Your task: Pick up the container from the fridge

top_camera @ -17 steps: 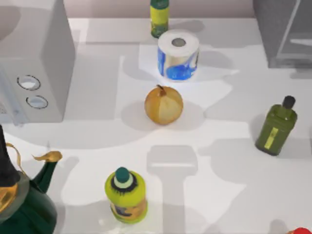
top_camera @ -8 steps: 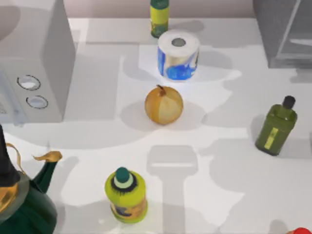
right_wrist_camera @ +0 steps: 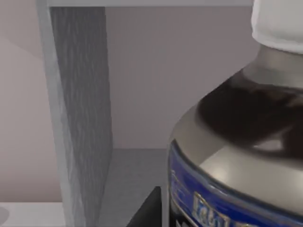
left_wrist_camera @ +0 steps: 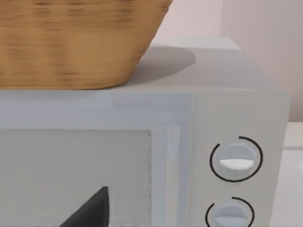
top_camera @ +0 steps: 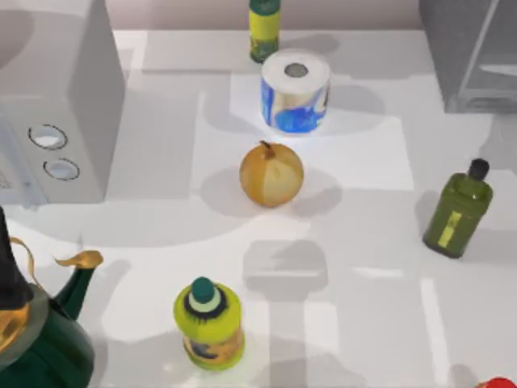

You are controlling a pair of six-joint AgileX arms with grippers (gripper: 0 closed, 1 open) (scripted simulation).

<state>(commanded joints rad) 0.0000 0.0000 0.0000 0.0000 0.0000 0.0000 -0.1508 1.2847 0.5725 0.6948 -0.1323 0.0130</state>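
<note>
The container [right_wrist_camera: 246,142] is outside the open fridge [right_wrist_camera: 80,123], close in front of the right wrist camera: white cap on top, grey shoulder with a dark band, blue label lower down. Judging by this closeness, the right arm has already taken it out of the open cabinet. A dark tip of the right pincer [right_wrist_camera: 147,210] is showing low beside the container; whether it is released or clenched cannot be told.

In the top view the fridge [top_camera: 468,56] is standing at the far right corner of the counter [top_camera: 363,283], with an olive-green flask [top_camera: 457,210] nearer than it.

The left arm is idling in front of the pale grey box with two knobs [left_wrist_camera: 236,161], which is carrying a wicker basket [left_wrist_camera: 75,42]; its pincer state cannot be told.

The counter is white and shadow-patched, with a pinkish wall behind.
</note>
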